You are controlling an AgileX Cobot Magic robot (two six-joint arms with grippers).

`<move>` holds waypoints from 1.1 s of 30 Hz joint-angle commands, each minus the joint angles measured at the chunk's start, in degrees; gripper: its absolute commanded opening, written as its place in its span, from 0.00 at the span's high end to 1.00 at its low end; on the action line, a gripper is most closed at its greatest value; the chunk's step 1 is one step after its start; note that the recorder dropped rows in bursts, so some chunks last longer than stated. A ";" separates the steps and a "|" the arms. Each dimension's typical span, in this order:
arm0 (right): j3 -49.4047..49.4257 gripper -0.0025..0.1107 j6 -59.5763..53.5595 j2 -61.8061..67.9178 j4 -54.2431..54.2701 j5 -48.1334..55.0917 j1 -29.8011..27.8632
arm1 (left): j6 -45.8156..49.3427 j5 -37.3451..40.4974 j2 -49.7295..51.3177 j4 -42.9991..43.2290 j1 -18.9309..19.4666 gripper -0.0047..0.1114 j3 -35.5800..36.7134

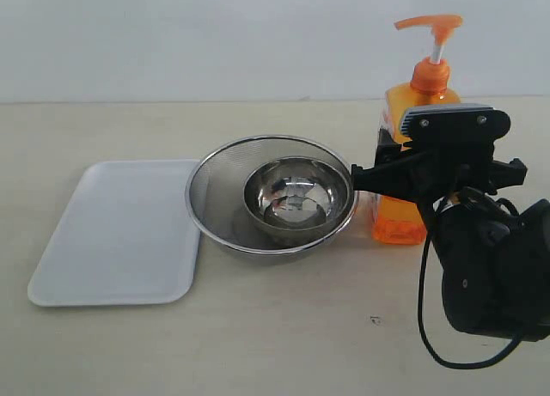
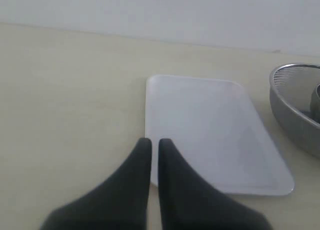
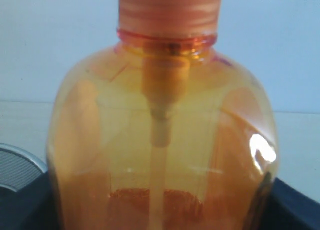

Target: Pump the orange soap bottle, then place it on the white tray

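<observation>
No legible text, brand, number or sign anywhere

Soft, even, bright light in all views; shadows under the strainer (image 1: 215,185) are faint. The steel bowl (image 1: 296,198) shows reflections. The bottle (image 3: 162,155) has one small white glare and is blurred; the left gripper (image 2: 154,145) is blurred too.

The pale beige table (image 1: 284,344) carries three things in a row. A round steel mesh strainer (image 1: 215,185) sits in the middle. The white tray (image 1: 120,233) lies flat at the strainer's 9 o'clock, just beside it. The orange soap bottle (image 1: 397,222) stands upright at its 3 o'clock, close by. A small dark speck (image 1: 375,320) marks the tabletop at 5 o'clock.
</observation>
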 commanded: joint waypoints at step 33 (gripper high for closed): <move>0.56 0.98 3.08 0.41 -0.65 7.85 0.04 | -0.19 0.04 -0.13 0.27 0.36 0.92 0.20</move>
